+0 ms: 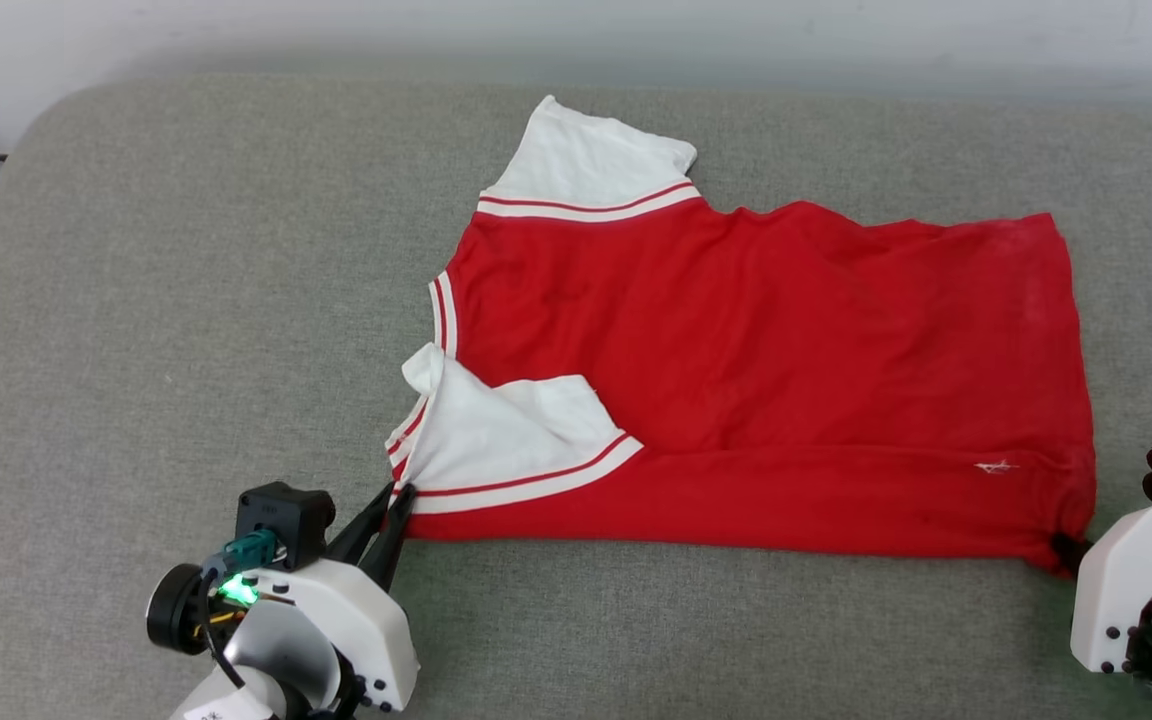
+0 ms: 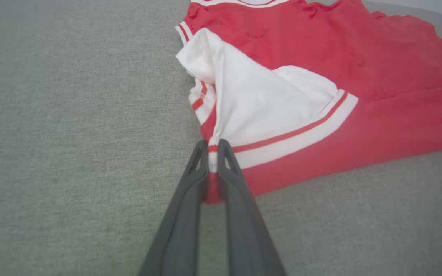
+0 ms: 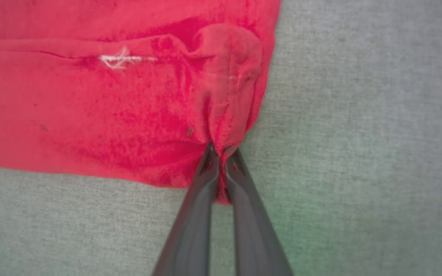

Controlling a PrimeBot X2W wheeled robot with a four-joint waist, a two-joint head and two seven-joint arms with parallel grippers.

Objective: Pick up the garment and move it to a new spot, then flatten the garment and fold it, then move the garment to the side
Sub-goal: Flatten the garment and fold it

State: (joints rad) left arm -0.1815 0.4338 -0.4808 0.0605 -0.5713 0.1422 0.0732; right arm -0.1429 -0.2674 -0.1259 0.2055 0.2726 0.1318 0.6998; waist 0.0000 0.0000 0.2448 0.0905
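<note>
**Two thin pinches, one loose sleeve**

Our shirt [image 1: 756, 380] lies on the grey cushion [image 1: 186, 300], spread sideways with its neck toward our left and its hem toward our right. Our left gripper [image 2: 213, 147] is clamped on the near left corner, with the striped trim of the near sleeve [image 1: 506, 430] bunched between its fingers. Our right gripper [image 3: 223, 151] is clamped on the near hem corner and has only a small nub of red cloth between its tips.

We think the right side is the main risk. That bite looks shallow, so a brisk lift or a sideways tug could pull the hem free and drop that end. We also cannot tell how many layers either pinch has caught. If one jaw pair holds only the top layer, the shirt may peel open as it rises.

The near sleeve is flopped back over the red body. A lift would probably let it swing or crumple, and it would then land as a lump under any fold. The far sleeve [image 1: 591, 155] has a curled corner that could be trapped the same way.

If we raise the two ends unevenly, or spread them too far, the cloth will go taut and load the weaker grip. If we hold them too close, the middle will sag and drag on the cushion, whose weave looks likely to catch the cloth and wrinkle it.
</note>
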